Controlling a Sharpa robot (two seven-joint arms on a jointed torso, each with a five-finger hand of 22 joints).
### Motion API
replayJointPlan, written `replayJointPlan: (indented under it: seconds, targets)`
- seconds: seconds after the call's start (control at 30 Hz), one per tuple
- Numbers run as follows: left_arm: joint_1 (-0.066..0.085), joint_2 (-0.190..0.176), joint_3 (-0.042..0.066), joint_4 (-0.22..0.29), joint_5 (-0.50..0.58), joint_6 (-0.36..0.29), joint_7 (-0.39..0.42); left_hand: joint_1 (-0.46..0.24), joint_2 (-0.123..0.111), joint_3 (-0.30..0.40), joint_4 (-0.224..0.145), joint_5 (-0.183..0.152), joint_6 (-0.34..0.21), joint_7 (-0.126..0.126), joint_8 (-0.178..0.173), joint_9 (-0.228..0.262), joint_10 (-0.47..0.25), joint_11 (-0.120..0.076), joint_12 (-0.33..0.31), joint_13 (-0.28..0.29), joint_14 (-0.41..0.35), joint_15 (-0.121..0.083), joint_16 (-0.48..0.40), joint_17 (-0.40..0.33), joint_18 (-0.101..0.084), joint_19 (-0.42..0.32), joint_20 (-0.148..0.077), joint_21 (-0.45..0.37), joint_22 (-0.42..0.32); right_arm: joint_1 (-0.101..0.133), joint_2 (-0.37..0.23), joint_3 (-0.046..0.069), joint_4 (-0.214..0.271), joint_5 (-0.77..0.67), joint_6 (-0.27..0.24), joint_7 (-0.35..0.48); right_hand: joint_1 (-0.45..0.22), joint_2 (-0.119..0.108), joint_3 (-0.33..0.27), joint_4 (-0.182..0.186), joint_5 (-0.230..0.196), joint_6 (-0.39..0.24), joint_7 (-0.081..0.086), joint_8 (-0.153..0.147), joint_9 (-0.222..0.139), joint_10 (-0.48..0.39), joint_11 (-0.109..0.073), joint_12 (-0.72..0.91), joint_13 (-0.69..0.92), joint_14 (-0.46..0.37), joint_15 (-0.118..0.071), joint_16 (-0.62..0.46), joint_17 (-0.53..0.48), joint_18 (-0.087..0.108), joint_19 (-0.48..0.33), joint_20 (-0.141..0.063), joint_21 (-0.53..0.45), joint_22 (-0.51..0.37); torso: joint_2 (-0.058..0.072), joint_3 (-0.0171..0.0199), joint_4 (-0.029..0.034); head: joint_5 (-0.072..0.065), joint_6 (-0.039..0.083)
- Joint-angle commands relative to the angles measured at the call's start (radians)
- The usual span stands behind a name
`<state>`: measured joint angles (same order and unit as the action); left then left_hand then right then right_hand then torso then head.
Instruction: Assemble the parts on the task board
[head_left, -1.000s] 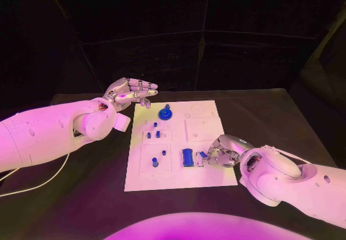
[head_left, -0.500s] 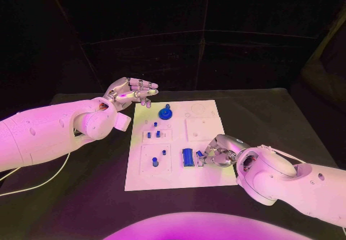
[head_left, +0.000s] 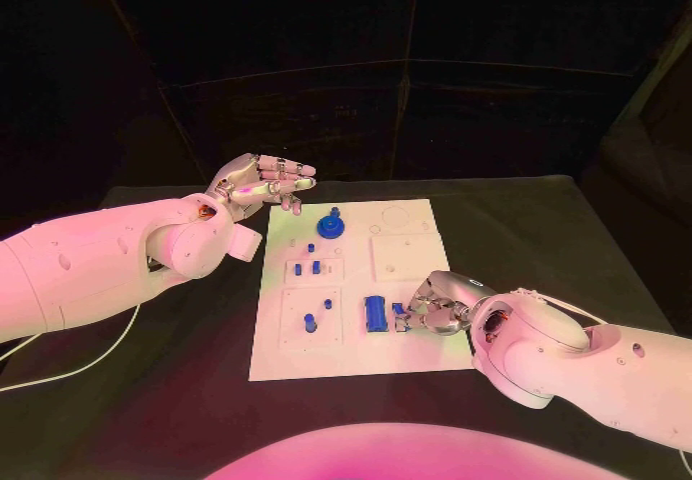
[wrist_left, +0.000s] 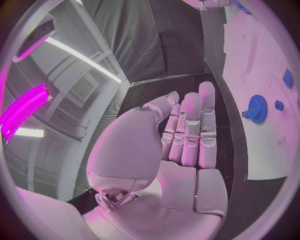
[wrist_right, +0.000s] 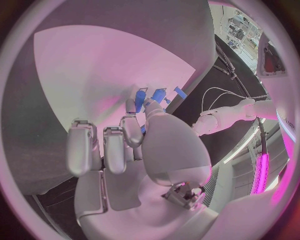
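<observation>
Two hands are before you, each posed quite differently. Your left hand is raised above the far left corner of the task board, palm turned up and toward the board, fingers together and nearly straight, holding nothing; the left wrist view shows the same open palm with the fingers lined up side by side. Its arm comes in from the left, bent at the wrist, clear of the dark surface.

Your right hand is low on the board's right side, near the front, with the forearm angled in from the lower right. Its fingers curl down toward the board just beside a blue rectangular part. In the right wrist view the fingertips point at small blue parts lying on the white plate, and a fingertip seems to touch one of them, but you cannot tell whether anything is actually pinched.

Elsewhere on the board, a blue gear-shaped part stands near the far edge, several small blue pegs sit in the left middle section, and two more pegs stand in the front left section.
</observation>
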<state>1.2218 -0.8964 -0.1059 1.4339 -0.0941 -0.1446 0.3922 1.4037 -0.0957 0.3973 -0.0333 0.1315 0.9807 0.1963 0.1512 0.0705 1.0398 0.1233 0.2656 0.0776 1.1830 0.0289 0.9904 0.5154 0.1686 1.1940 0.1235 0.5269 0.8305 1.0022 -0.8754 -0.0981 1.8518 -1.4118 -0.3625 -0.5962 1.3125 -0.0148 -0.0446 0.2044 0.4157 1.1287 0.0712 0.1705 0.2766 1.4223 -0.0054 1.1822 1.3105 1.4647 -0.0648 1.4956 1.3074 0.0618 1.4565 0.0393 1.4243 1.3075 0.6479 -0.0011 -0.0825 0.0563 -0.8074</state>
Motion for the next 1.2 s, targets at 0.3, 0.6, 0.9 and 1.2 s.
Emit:
replayJointPlan:
  seconds: [0.3,0.6,0.9,1.2]
  targets:
    - [0.001,0.001,0.001,0.001,0.006,0.015,0.004,-0.007,0.003,-0.003,-0.001,0.000,-0.005,0.000,0.007,0.000,-0.006,-0.002,0.006,-0.001,-0.008,0.000,0.005,-0.001,0.014,-0.007,0.000,-0.005,-0.001,0.001,0.007,0.000,-0.003,-0.004,0.016,-0.001,-0.045,-0.005,-0.019,0.034,-0.020,0.009,-0.001,0.000,0.010,0.009,-0.002,0.003,0.002,0.082,-0.009,0.003,0.144,-0.008,0.006,-0.002,0.007,0.015,0.000,0.0000,-0.0006,0.001,-0.001]
    - [0.001,0.002,0.001,0.001,0.006,0.015,0.004,-0.007,0.003,-0.003,-0.001,0.000,-0.005,0.000,0.007,0.000,-0.006,-0.002,0.006,-0.001,-0.008,0.000,0.005,-0.001,0.014,-0.007,0.000,-0.005,-0.001,0.001,0.008,0.000,-0.006,-0.009,0.000,0.000,-0.108,0.003,-0.074,0.082,-0.134,0.009,-0.002,0.001,0.023,0.010,-0.002,0.001,0.003,0.082,-0.008,0.002,0.143,-0.008,0.005,-0.001,0.005,0.014,0.000,-0.0001,0.0000,0.001,0.000]
    - [0.001,0.002,0.001,0.001,0.006,0.015,0.004,-0.007,0.003,-0.003,-0.001,0.000,-0.005,0.000,0.007,0.000,-0.006,-0.002,0.006,-0.001,-0.008,0.000,0.005,-0.001,0.014,-0.007,0.000,-0.005,-0.001,0.001,0.003,0.000,-0.002,-0.016,-0.005,0.001,-0.176,0.030,-0.132,0.087,-0.234,0.005,-0.002,0.002,0.038,0.009,-0.002,0.000,0.006,0.082,-0.008,0.002,0.143,-0.008,0.006,-0.002,0.005,0.015,0.000,0.0003,-0.0005,0.000,0.001]
    - [0.001,0.000,0.001,0.001,0.006,0.014,0.004,-0.007,0.003,-0.003,-0.001,0.000,-0.005,0.000,0.007,0.000,-0.006,-0.002,0.006,-0.001,-0.008,0.000,0.005,-0.001,0.014,-0.007,0.000,-0.005,-0.001,0.001,-0.027,0.000,0.015,-0.018,0.001,0.034,-0.081,0.028,-0.136,0.048,-0.221,-0.002,-0.001,0.001,0.049,0.007,-0.001,-0.002,0.007,0.082,-0.008,0.001,0.142,-0.008,0.004,-0.001,0.004,0.014,-0.001,-0.0002,-0.0003,0.000,0.001]
